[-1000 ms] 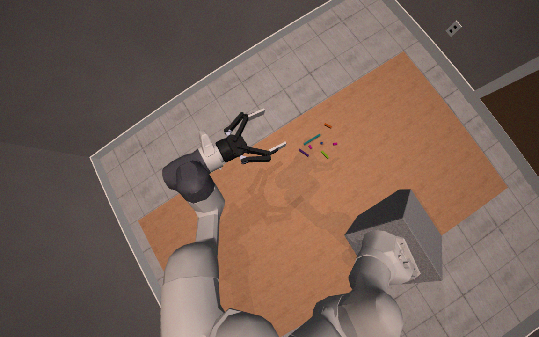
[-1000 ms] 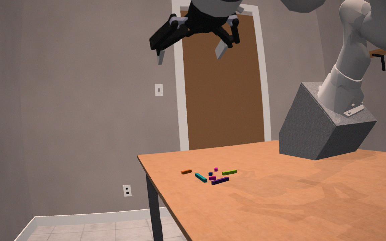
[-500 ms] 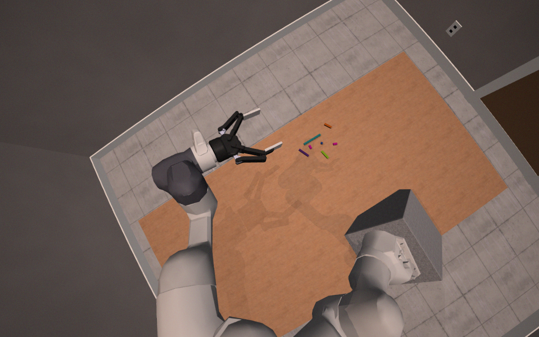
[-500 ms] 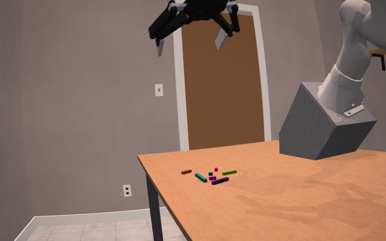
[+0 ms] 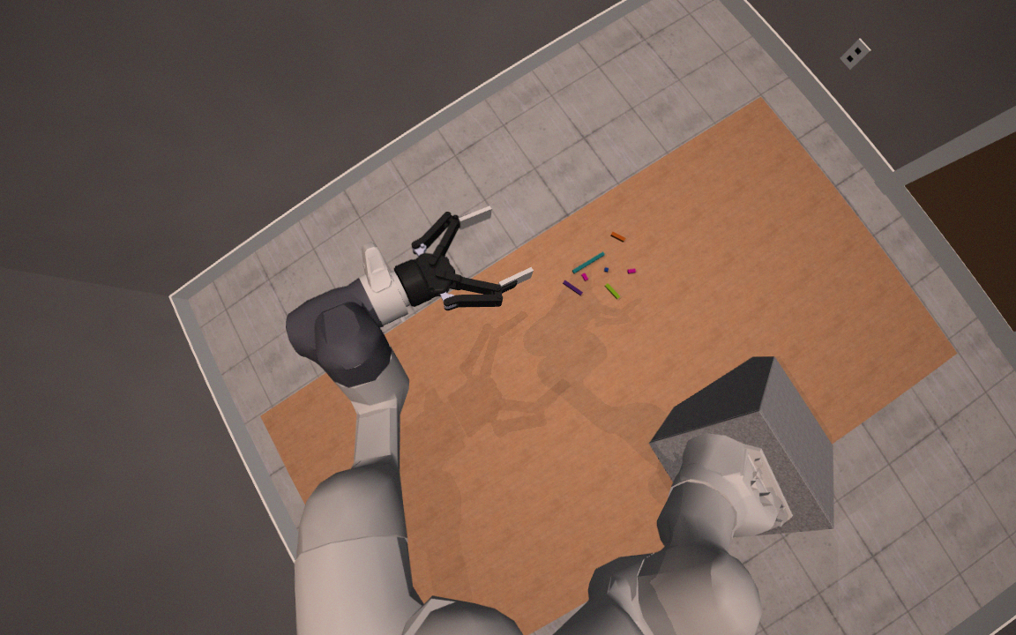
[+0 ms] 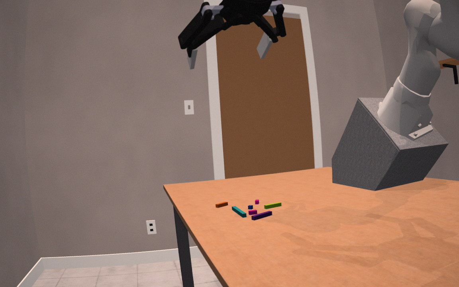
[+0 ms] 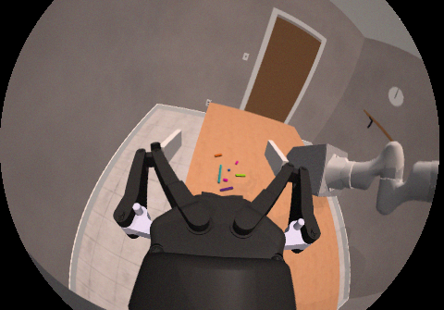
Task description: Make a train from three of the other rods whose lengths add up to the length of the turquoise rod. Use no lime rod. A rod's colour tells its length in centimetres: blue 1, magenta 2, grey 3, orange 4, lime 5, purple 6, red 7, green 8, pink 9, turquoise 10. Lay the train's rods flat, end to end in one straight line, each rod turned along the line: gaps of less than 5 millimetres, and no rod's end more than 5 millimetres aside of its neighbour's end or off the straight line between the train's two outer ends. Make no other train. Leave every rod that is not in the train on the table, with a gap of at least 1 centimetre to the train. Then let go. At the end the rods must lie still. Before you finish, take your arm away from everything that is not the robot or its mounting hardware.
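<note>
In the exterior view, the long purple rod (image 5: pixel 572 287) (image 6: pixel 261 215) (image 7: pixel 227 189) lies flat on the wooden bench (image 5: pixel 496 489) (image 6: pixel 331 242) (image 7: pixel 245 130), low and right of my fingers (image 5: pixel 510 242) (image 6: pixel 227 62), its long axis running roughly left to right. They're wide open, holding nothing, well above. I'd join it with both short magenta rods (image 5: pixel 584 277) (image 6: pixel 252 212) (image 7: pixel 225 179); the nearer one and the long turquoise rod (image 5: pixel 588 263) (image 6: pixel 238 211) (image 7: pixel 220 174) crowd its far side.

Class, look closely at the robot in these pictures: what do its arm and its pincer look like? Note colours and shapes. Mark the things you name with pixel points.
The arm (image 5: pixel 349 544) (image 6: pixel 420 71) is pale grey, with rounded, bulging sections and a darker grey part near the wrist. The pincer (image 5: pixel 511 244) (image 6: pixel 226 59) (image 7: pixel 224 142) is black, with two jointed linkages, lavender-grey pieces at the outer joints and flat, light grey finger plates.
</note>
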You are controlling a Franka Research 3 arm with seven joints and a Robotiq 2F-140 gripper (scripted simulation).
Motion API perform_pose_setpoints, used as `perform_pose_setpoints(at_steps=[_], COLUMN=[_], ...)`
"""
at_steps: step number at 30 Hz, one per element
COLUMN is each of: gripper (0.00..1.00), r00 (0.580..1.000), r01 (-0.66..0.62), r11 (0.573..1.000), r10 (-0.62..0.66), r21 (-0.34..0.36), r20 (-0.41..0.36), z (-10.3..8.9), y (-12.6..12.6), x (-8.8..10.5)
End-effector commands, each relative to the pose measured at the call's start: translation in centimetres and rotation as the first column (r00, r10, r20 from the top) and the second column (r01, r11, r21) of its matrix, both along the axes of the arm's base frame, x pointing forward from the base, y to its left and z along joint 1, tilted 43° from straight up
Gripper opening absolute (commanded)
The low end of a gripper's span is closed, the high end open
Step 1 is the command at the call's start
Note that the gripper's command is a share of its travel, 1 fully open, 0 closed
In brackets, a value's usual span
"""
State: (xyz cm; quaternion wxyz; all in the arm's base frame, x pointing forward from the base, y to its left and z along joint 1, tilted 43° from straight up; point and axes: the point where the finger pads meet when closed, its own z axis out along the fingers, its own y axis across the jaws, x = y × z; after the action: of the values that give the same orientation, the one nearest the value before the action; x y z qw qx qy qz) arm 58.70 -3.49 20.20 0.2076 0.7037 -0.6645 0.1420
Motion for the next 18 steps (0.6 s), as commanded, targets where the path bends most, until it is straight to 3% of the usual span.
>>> perform_pose_setpoints(at_steps=[1,3,4,18], gripper=[1.00,1.00,1.00,1.00], r00=[1.000,1.000,0.997,0.997], r01=[-0.013,-0.013,-0.062,-0.062], r11=[1.000,1.000,0.996,0.996], r10=[0.013,0.013,0.065,0.065], r21=[0.003,0.003,0.063,0.063], r20=[-0.013,-0.013,-0.046,-0.046], z=[-0.1,-0.1,2.3,2.3], y=[0.0,0.0,0.1,0.1], x=[-0.1,-0.1,-0.2,-0.2])
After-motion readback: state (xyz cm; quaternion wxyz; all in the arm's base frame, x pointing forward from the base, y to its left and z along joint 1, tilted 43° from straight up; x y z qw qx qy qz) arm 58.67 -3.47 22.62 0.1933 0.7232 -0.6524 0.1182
